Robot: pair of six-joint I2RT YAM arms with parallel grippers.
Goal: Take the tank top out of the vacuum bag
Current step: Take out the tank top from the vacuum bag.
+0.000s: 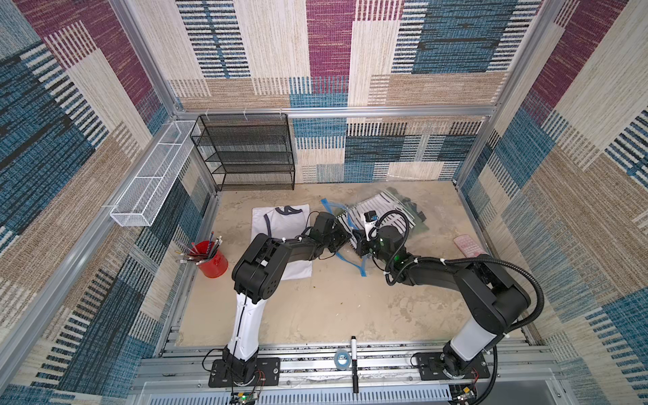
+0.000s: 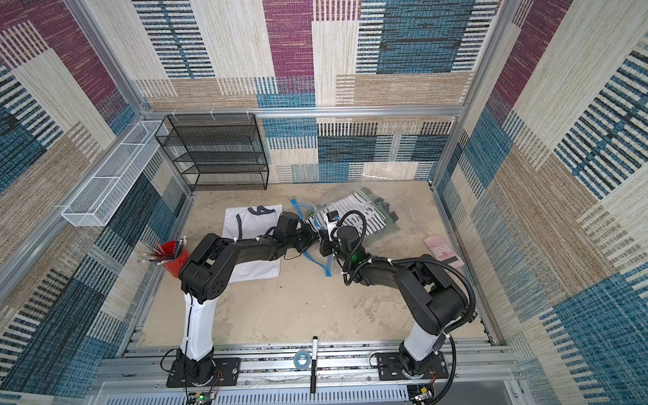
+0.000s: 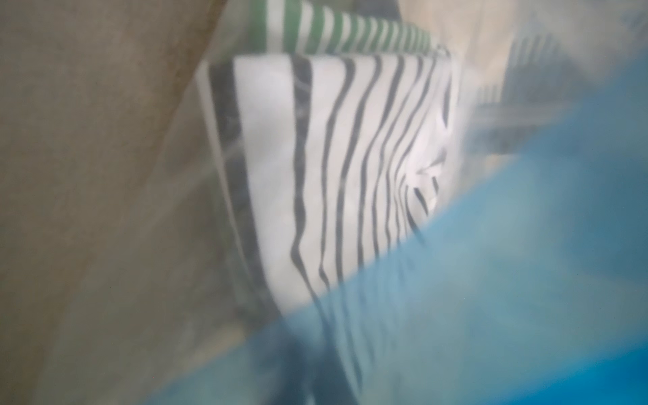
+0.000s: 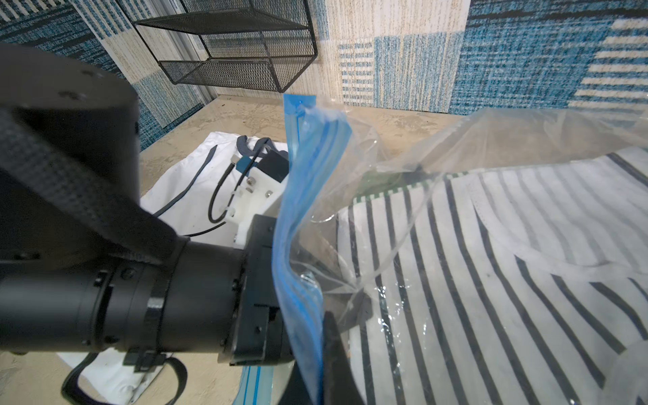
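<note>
Patchwork carpet walls round beige bench. Vacuum bag lies right of centre toward back wall, mouth with blue zip strip facing left. Black-and-white striped top inside, green-striped cloth peeking past its edge. Left gripper at bag mouth, jaws pressed together; what they pinch hidden by strip. Right gripper just beside, jaws pinching blue zip strip. White navy-trimmed tank top flat on bench, left of bag, partly under left arm.
</note>
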